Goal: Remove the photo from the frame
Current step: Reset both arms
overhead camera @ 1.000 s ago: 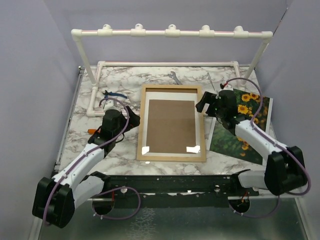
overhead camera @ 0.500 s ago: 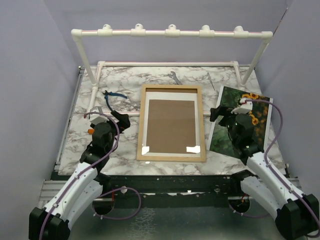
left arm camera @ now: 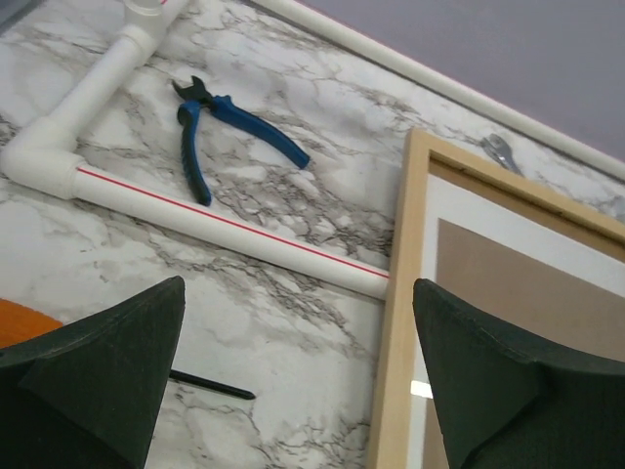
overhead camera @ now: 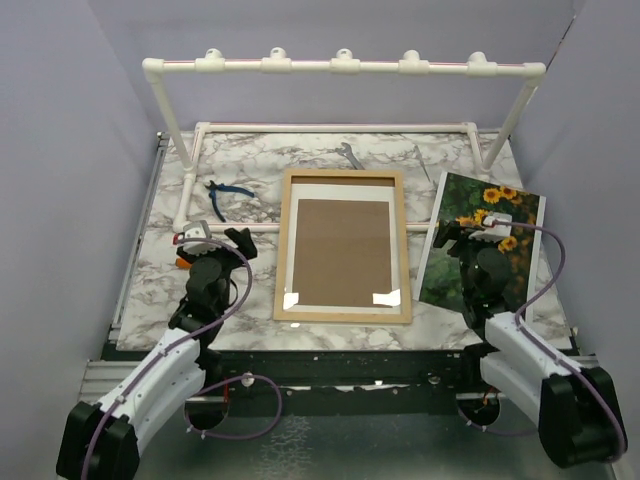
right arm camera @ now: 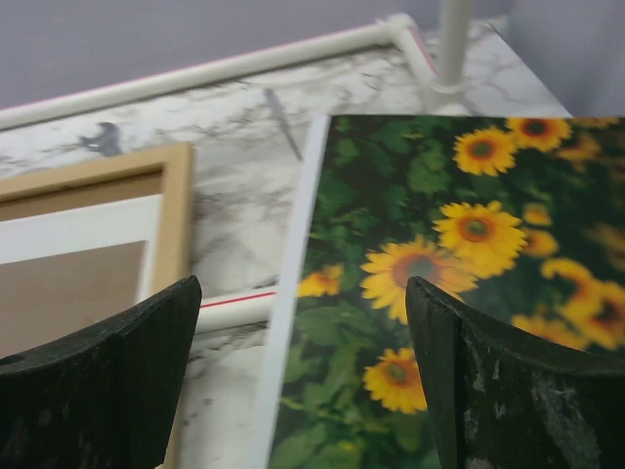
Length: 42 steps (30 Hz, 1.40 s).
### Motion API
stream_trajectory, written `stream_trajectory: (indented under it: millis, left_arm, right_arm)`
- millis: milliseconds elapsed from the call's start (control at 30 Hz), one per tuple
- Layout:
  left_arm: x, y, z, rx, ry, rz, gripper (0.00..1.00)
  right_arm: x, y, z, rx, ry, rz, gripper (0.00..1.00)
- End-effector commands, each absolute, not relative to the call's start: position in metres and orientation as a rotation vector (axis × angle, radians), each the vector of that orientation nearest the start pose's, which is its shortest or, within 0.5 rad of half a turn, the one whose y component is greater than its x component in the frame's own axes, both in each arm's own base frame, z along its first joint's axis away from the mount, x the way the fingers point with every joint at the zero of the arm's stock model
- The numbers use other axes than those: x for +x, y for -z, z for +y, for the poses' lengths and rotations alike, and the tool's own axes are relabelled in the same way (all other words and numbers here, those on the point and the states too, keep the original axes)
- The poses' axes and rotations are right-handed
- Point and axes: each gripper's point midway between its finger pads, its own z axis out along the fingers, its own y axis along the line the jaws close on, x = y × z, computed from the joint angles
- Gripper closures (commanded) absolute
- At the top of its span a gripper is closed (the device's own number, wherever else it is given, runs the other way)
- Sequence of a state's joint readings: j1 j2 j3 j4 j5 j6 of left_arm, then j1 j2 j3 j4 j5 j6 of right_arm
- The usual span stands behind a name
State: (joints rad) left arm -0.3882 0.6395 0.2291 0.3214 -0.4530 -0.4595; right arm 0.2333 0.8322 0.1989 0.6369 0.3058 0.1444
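Observation:
The frame (overhead camera: 343, 246) lies flat mid-table, brown fibreboard back up inside a white mat and light-wood edging. It also shows in the left wrist view (left arm camera: 410, 283) and the right wrist view (right arm camera: 176, 215). The photo (overhead camera: 455, 205) of yellow sunflowers lies on the table right of the frame, outside it, partly under my right arm; the right wrist view (right arm camera: 439, 283) shows it close. My left gripper (overhead camera: 228, 238) is open and empty, left of the frame. My right gripper (overhead camera: 458, 230) is open and empty above the photo's left part.
A white PVC pipe rack (overhead camera: 340, 66) stands across the back, with a floor pipe (left arm camera: 225, 230) running to the frame's left edge. Blue-handled pliers (overhead camera: 226, 192) lie at the left. A metal wrench (overhead camera: 350, 154) lies behind the frame. An orange object (overhead camera: 182, 263) sits by my left arm.
Both arms have moved apart. My right gripper has left the frame's right side and now hangs over the photo. My left gripper has drawn back left.

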Motion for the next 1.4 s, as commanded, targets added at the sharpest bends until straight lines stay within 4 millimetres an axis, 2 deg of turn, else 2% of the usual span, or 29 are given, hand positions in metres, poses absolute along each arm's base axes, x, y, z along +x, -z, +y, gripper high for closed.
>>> stream_trajectory:
  millis: [0, 133, 233, 300, 400, 433, 500, 533, 567, 600, 733, 800, 867, 967, 1367]
  left_arm:
    - [0.307, -0.174, -0.023, -0.400, 0.021, 1.508, 0.01]
    - [0.318, -0.163, -0.006, -0.357, -0.163, 1.530, 0.01]
    - [0.328, -0.151, 0.001, -0.355, -0.195, 1.546, 0.01]
    - [0.333, -0.143, 0.010, -0.342, -0.219, 1.555, 0.01]
    - [0.338, -0.130, 0.023, -0.340, -0.249, 1.575, 0.01]
    - [0.340, -0.128, 0.026, -0.337, -0.240, 1.575, 0.01]
    - [0.345, -0.124, 0.029, -0.338, -0.211, 1.568, 0.01]
    - [0.347, -0.120, 0.032, -0.346, -0.204, 1.574, 0.01]
    - [0.348, -0.116, 0.033, -0.353, -0.193, 1.581, 0.01]
    - [0.350, -0.114, 0.033, -0.349, -0.179, 1.584, 0.01]
    - [0.363, -0.110, 0.027, -0.299, -0.145, 1.589, 0.01]
    - [0.370, -0.102, 0.027, -0.285, -0.156, 1.604, 0.01]
    - [0.375, -0.094, 0.026, -0.280, -0.158, 1.616, 0.01]
    - [0.383, -0.084, 0.018, -0.230, -0.131, 1.641, 0.01]
    - [0.389, -0.080, 0.004, -0.136, -0.095, 1.675, 0.01]
  right_arm:
    - [0.336, -0.165, -0.007, 0.216, 0.005, 1.504, 0.12]
    - [0.343, -0.147, -0.027, 0.221, 0.135, 1.522, 0.10]
    - [0.352, -0.130, -0.033, 0.229, 0.153, 1.530, 0.09]
    - [0.353, -0.123, -0.045, 0.298, 0.193, 1.500, 0.08]
    - [0.365, -0.115, -0.035, 0.233, 0.158, 1.564, 0.10]
    - [0.368, -0.112, -0.035, 0.230, 0.160, 1.570, 0.13]
    - [0.375, -0.108, -0.039, 0.219, 0.194, 1.561, 0.14]
    - [0.374, -0.098, -0.036, 0.229, 0.172, 1.620, 0.12]
    - [0.374, -0.101, -0.035, 0.230, 0.159, 1.612, 0.02]
    - [0.375, -0.109, -0.038, 0.219, 0.178, 1.562, 0.00]
    - [0.376, -0.104, -0.033, 0.200, 0.159, 1.593, 0.00]
    - [0.372, -0.105, -0.034, 0.196, 0.168, 1.576, 0.00]
    - [0.376, -0.103, -0.032, 0.196, 0.154, 1.604, 0.00]
    - [0.375, -0.104, -0.033, 0.200, 0.158, 1.590, 0.00]
    - [0.376, -0.104, -0.034, 0.203, 0.157, 1.592, 0.00]
